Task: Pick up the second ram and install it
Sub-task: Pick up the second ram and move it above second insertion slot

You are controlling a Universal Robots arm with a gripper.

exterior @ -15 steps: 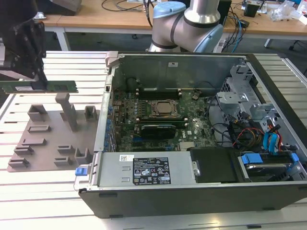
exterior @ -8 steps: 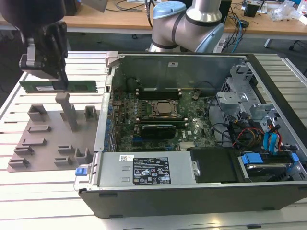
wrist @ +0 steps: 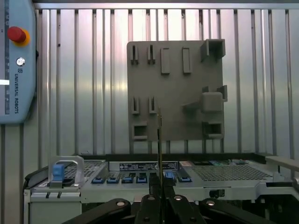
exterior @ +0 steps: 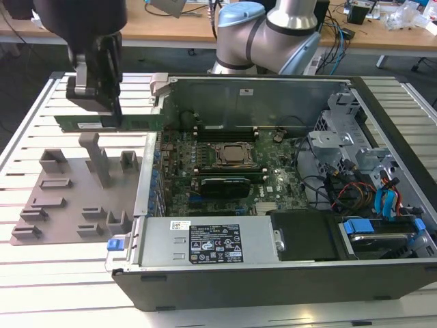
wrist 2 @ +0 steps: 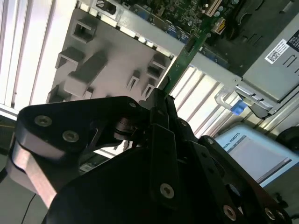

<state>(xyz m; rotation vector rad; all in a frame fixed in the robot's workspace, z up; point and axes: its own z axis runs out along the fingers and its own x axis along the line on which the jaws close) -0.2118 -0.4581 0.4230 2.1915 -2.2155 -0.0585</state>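
Tool (exterior: 102, 104) holds the second ram (exterior: 140, 123) above slatted table (exterior: 48, 277); wooden desk (exterior: 171, 27) behind.

Slatted aluminium worktable (exterior: 61, 287) under bright even light; wooden desk (exterior: 174, 29) along the rear, grey floor (exterior: 24, 61) between.

Slatted worktop (exterior: 48, 294): grey fixture plate (exterior: 68, 205) with upright blocks lies flat toward the exterior view's left edge, just beside the open PC case (exterior: 273, 290), which takes the middle and right. Inside: motherboard (exterior: 205, 191), CPU socket (exterior: 233, 156) mid-board, PSU (exterior: 205, 242) along the near wall, blue/orange cables (exterior: 382, 201) at the right end. First wrist view: pendant (wrist: 16, 70) with red button (wrist: 15, 34), well apart from the plate.
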